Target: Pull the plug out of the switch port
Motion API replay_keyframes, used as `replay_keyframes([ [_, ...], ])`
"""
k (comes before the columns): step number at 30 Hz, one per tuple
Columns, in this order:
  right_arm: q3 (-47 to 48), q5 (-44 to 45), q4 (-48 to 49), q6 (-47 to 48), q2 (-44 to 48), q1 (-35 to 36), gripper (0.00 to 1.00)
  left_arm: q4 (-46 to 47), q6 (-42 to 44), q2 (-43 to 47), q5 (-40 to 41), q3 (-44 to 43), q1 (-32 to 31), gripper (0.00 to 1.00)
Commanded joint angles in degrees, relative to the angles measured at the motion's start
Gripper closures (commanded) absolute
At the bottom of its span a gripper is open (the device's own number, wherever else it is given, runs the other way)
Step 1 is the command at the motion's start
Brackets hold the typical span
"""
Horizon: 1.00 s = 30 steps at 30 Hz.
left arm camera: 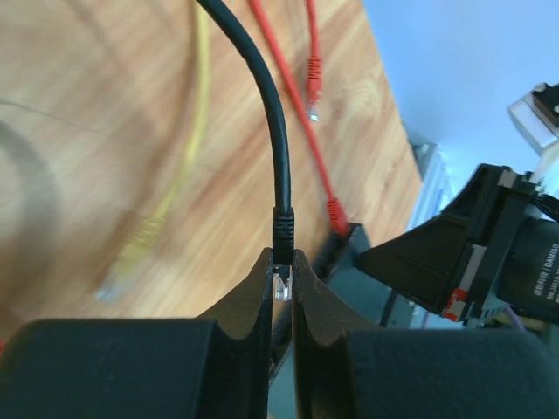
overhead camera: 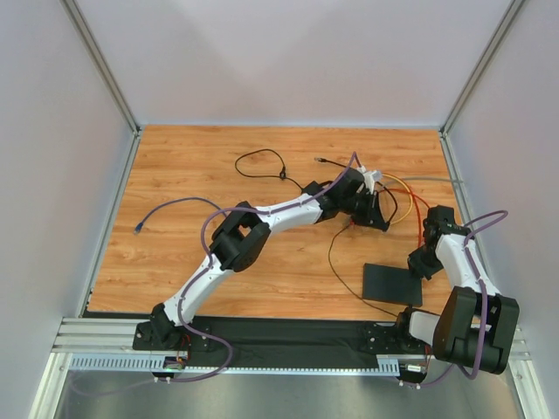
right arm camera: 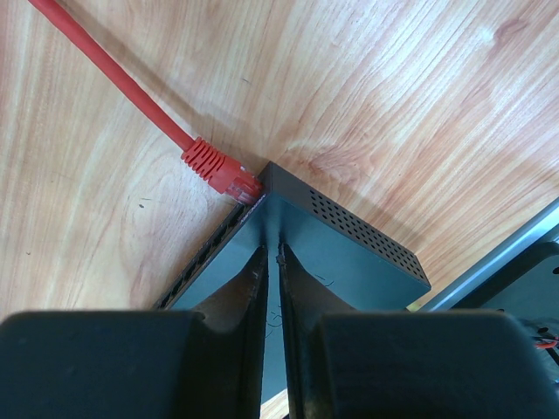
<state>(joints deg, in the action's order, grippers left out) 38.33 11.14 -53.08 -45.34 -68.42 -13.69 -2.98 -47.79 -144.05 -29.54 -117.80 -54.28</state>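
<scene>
Now my left end effector (left arm camera: 280, 262) is pinched shut on the plug (left arm camera: 281, 286) of the black cable (left arm camera: 278, 157).
I judge the plug is out of its port. The switch (right arm camera: 349, 257) lies under my right end effector (right arm camera: 272, 253), whose fingers are nearly together and hold nothing. I should pull straight away, press the switch flat, and miss the red plug (right arm camera: 218, 170) just ahead.

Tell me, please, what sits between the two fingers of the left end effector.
The clear plastic plug of a thick black cable, pinched by the left end effector; the left wrist view shows it.
</scene>
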Motion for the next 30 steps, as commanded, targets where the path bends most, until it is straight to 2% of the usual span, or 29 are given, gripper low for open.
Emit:
replay_keyframes([
  [1, -1.7, 1.1, 1.8, 0.3, -0.9, -0.1, 0.89, -8.2, 8.8, 4.3, 5.0, 0.1, 2.1, 1.00],
  [5, -1.6, 0.5, 2.0, 0.5, -0.9, 0.0, 0.89, -15.6, 14.1, 4.7, 10.5, -1.7, 3.7, 1.00],
  [9, -1.7, 0.2, 2.3, 0.6, -1.2, 0.0, 0.89, -19.0, 16.6, 4.7, 13.5, -2.1, 4.8, 0.96],
  [14, -1.2, -0.3, 1.9, 0.6, -0.9, -0.1, 0.89, -20.7, 16.7, 4.7, 14.9, -2.2, 5.2, 0.79],
  [20, -0.8, 0.2, 1.3, 1.0, -0.2, 0.0, 0.89, -21.5, 18.8, 8.2, 18.1, 0.5, 5.2, 0.67],
  [24, -1.2, -0.3, 1.5, 0.7, -0.1, 0.0, 0.89, -21.5, 20.4, 12.2, 18.6, 2.7, 5.2, 0.66],
  [30, -0.7, -0.4, 1.0, 0.8, 1.3, 0.0, 0.89, -14.3, 22.6, 19.4, 13.9, 9.6, 4.7, 0.65],
])
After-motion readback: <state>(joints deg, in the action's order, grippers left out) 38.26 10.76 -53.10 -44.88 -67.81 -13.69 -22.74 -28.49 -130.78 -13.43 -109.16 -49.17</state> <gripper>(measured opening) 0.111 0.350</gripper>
